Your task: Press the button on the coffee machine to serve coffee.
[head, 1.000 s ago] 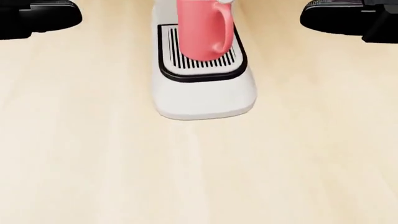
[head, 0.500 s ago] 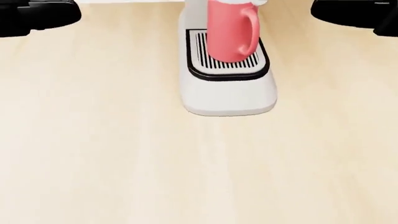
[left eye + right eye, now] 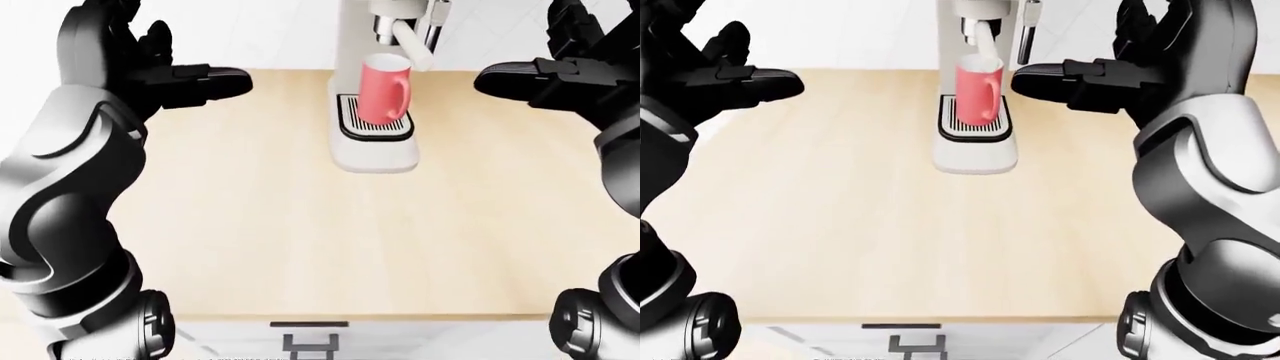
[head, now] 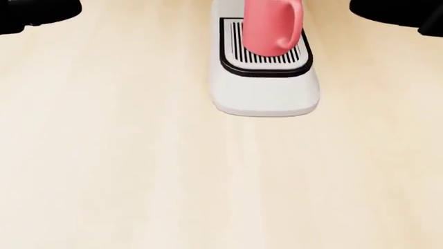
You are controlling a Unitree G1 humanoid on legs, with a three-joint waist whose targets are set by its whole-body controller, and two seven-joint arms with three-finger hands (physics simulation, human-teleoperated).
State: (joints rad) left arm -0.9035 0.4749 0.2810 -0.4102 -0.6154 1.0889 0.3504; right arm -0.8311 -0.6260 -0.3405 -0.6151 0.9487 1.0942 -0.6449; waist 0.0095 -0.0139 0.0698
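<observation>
A white coffee machine (image 3: pixel 375 146) stands on the wooden counter at the top middle of the left-eye view; its button does not show. A pink mug (image 3: pixel 384 88) sits upright on its striped drip tray (image 4: pixel 266 63), under the spout (image 3: pixel 408 39). My left hand (image 3: pixel 165 64) is raised and open at the left, well apart from the machine. My right hand (image 3: pixel 1110 71) is raised and open at the right, its fingers level with the mug and a short way right of it. Neither hand holds anything.
The light wooden counter (image 3: pixel 270 225) spreads below the machine. Its near edge (image 3: pixel 350 319) runs along the bottom of the left-eye view, with a cabinet handle (image 3: pixel 308 325) below it. A white wall stands behind the machine.
The head view has shifted: the machine and mug sit further right and higher in the picture than a second ago. The dark hands at the top corners show less.
</observation>
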